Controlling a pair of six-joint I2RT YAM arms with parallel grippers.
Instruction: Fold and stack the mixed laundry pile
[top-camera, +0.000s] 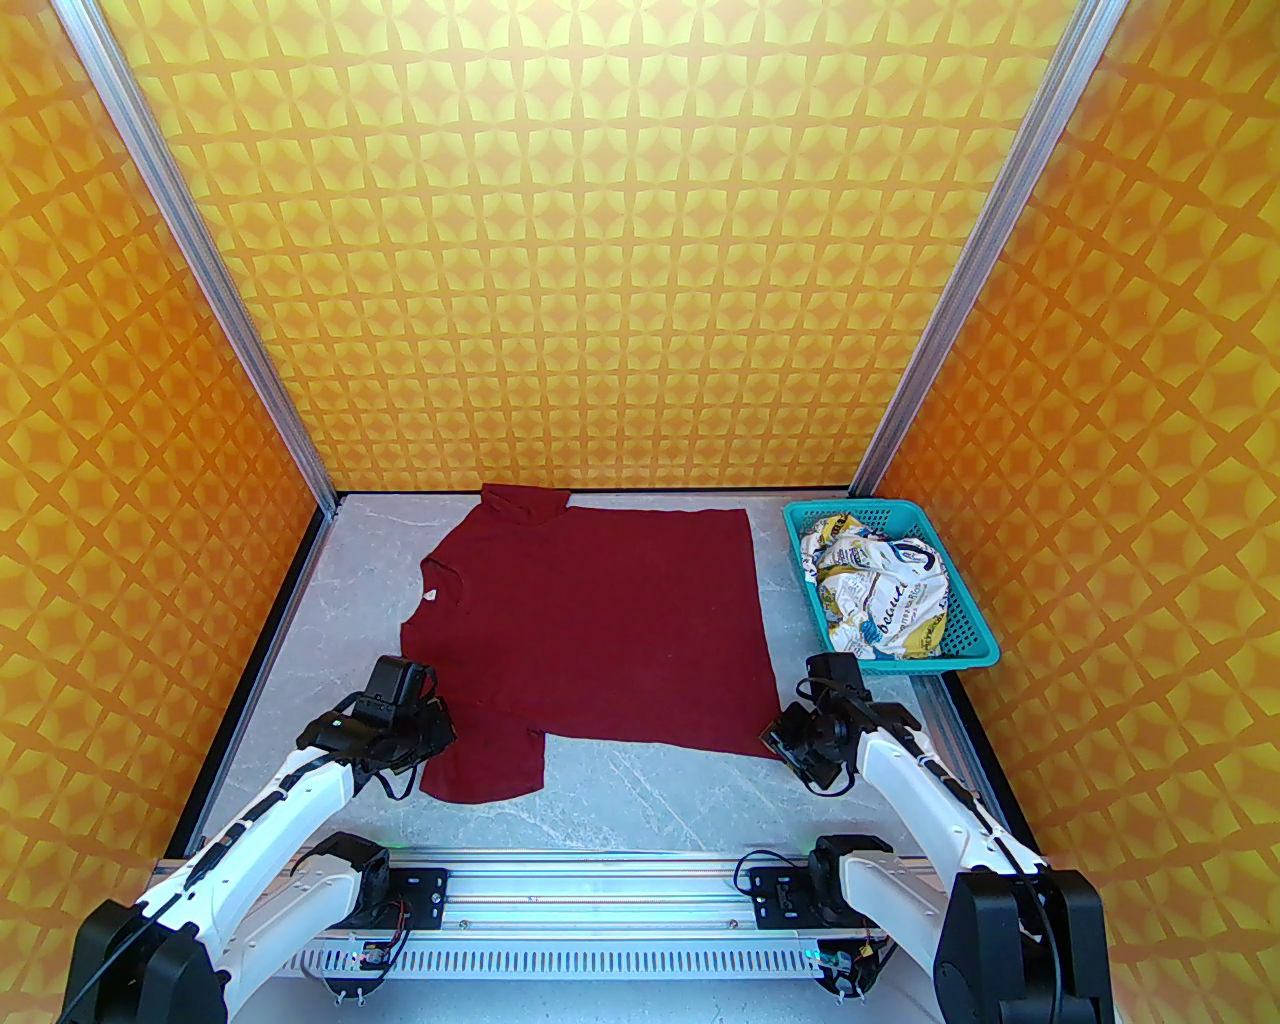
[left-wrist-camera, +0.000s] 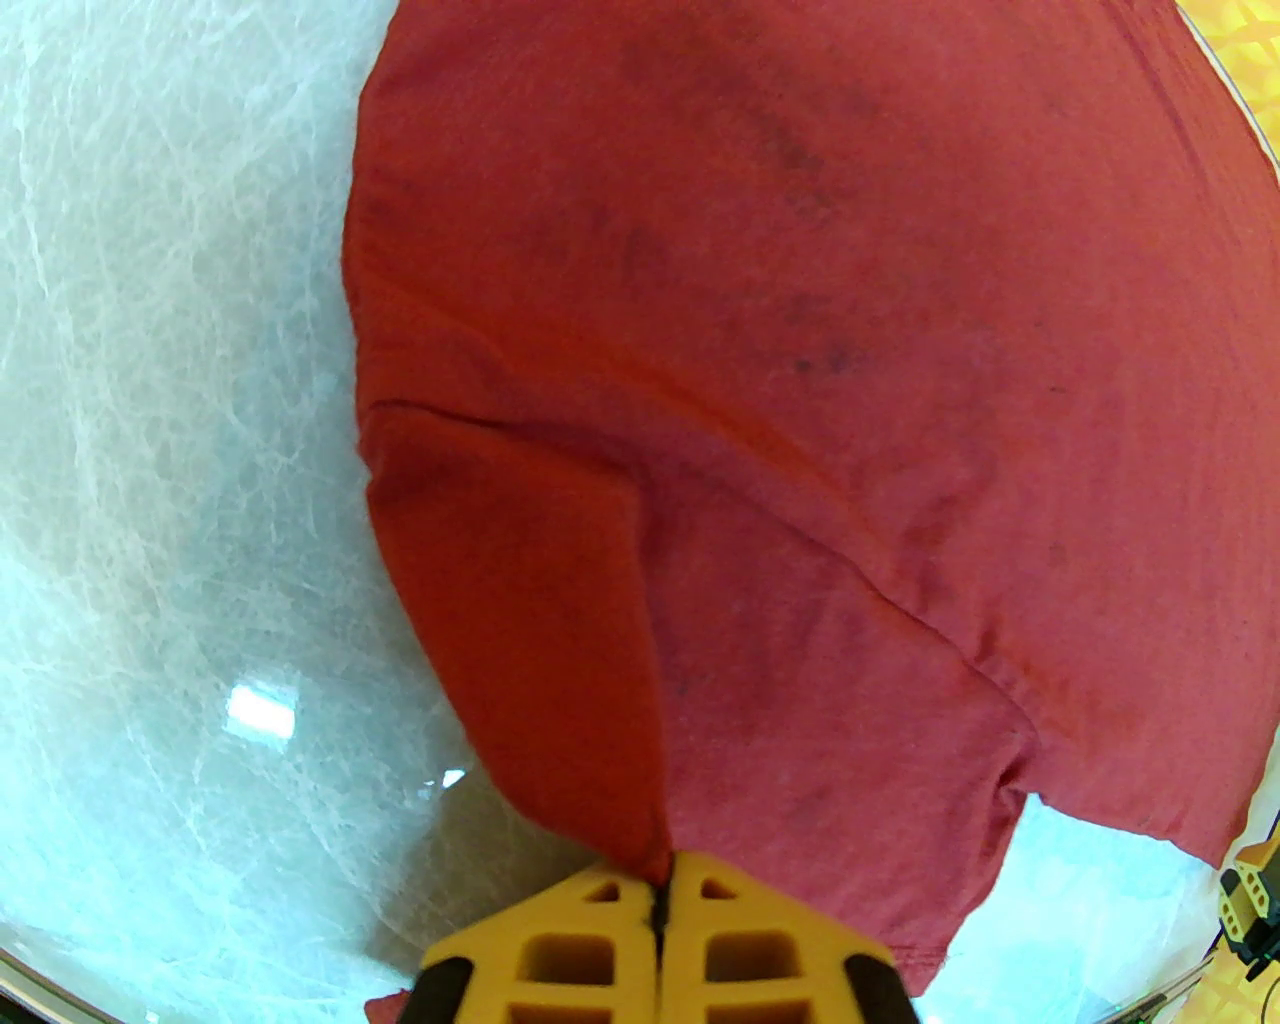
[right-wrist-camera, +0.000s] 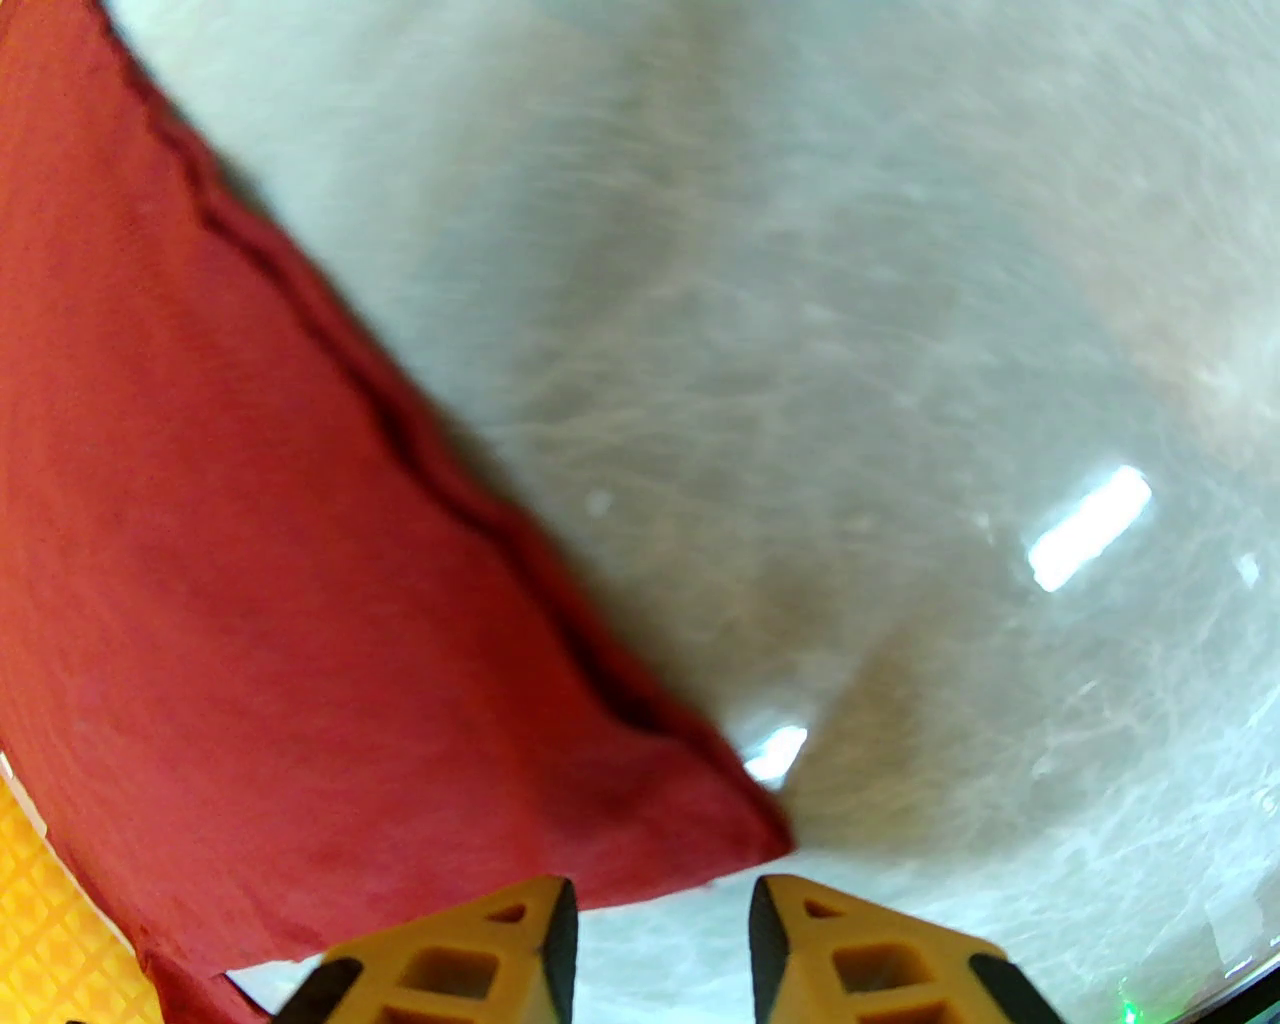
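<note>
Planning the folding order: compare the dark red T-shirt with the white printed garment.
The plain dark red cloth T-shirt lies spread flat on the grey table; the white graphic-printed cloth garment sits crumpled in the teal perforated plastic basket. The left pincer pinches the red one; nothing grips the white one. Neither is folded.

Two shirts are counted: one red shirt, one white shirt. One basket is seen. Two claws are counted: left claw, right claw.
</note>
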